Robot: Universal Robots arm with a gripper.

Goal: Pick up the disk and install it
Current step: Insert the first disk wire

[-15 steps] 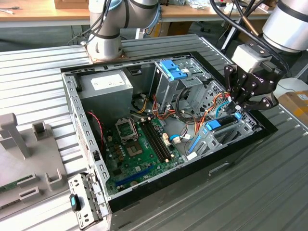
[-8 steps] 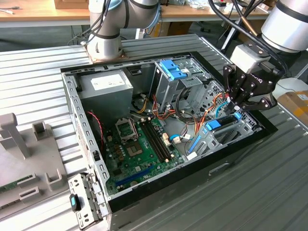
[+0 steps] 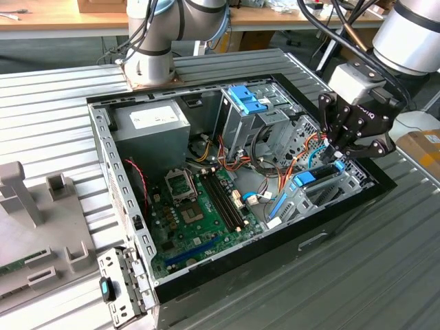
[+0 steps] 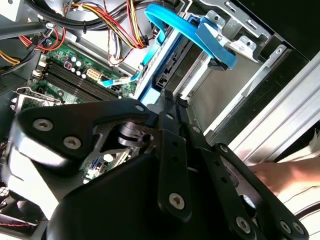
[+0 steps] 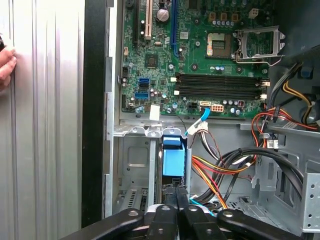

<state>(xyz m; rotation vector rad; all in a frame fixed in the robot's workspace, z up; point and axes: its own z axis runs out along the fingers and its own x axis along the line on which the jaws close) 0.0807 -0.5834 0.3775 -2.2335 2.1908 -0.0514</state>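
The gripper (image 5: 175,194) has its fingers pressed together, no gap. They seem to touch the disk (image 5: 174,161), which stands on edge in the metal bay (image 5: 134,165).

One computer case (image 3: 103,137), one motherboard (image 3: 199,206), one disk (image 5: 173,161), one end effector (image 5: 176,192), one hand (image 5: 5,65).

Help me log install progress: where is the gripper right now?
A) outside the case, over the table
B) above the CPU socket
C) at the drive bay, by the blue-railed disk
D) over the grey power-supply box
C: in the exterior view the gripper hangs over the bay at the exterior view's right end of the case. In the first wrist view its shut tips sit at the disk, against its blue carrier.
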